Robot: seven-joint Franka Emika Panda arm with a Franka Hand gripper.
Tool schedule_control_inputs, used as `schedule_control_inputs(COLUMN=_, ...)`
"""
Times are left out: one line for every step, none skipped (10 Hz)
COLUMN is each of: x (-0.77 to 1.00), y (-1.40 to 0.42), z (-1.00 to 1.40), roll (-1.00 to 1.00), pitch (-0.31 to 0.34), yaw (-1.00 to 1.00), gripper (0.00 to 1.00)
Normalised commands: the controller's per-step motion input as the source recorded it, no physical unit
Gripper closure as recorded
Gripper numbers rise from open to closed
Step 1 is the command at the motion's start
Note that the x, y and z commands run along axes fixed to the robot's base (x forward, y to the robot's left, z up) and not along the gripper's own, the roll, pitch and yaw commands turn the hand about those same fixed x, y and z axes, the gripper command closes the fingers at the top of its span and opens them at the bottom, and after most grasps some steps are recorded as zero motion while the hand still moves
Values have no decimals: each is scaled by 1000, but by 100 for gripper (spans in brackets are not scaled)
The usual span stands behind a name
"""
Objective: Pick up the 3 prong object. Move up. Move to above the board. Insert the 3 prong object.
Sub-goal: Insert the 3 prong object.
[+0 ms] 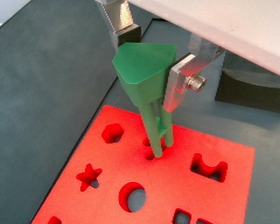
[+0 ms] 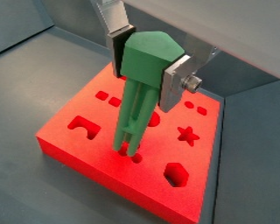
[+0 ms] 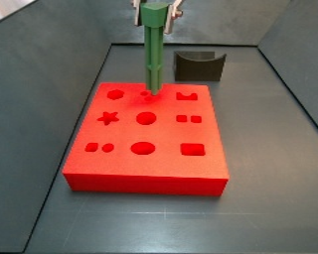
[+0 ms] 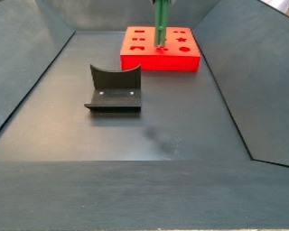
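Light: even, bright, seemingly from overhead | Shadows: soft, faint beside the board [image 3: 148,139] | Glare: pale sheen on grey floor [image 4: 135,135] | Focus: gripper [image 1: 154,66] near-field slightly soft in both wrist views | Resolution: low, hole edges coarse | Distortion: mild at edges.

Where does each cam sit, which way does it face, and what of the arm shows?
Wrist views: both ride beside the gripper, looking down along the 3 prong object onto the board; silver fingers show.
Side view: past the board's end, facing the dark holder; gripper at top.
Side view: far end, holder nearer, board behind.
All share post and board.
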Motion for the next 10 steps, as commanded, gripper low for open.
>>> schedule_control_inputs(x=0, y=0, z=-6, roll=57, pitch=0, yaw=-63, gripper=100)
schedule_control_inputs(x=0, y=0, z=-9, roll=44, pitch=0, yaw=-20, gripper=100)
schedule_control_inputs(x=0, y=0, z=-20, roll=46, pitch=0, yaw=0, gripper=100)
schedule_control_inputs(x=0, y=0, z=-9, roll=33, pitch=0, yaw=0, gripper=100)
schedule_control_inputs(x=0, y=-6, z=-66, roll=60, pitch=0, yaw=0, gripper=100)
schedule_control_inputs(x=0, y=-46, z=-129, roll=94, pitch=0, yaw=0, gripper=100)
schedule_control_inputs(x=0, y=-71, z=-131, roll=93, pitch=0, yaw=-14, gripper=100)
schedule_control_inputs(x=-11, y=-63, z=-91, roll=87, pitch=0, yaw=-97, gripper=100)
schedule_control_inputs(x=-6, y=-49, z=-77, roll=79, pitch=0, yaw=-117, gripper=100)
schedule_control_inputs(x=0, y=0, z=-14, roll=23, pitch=0, yaw=-86, gripper=100)
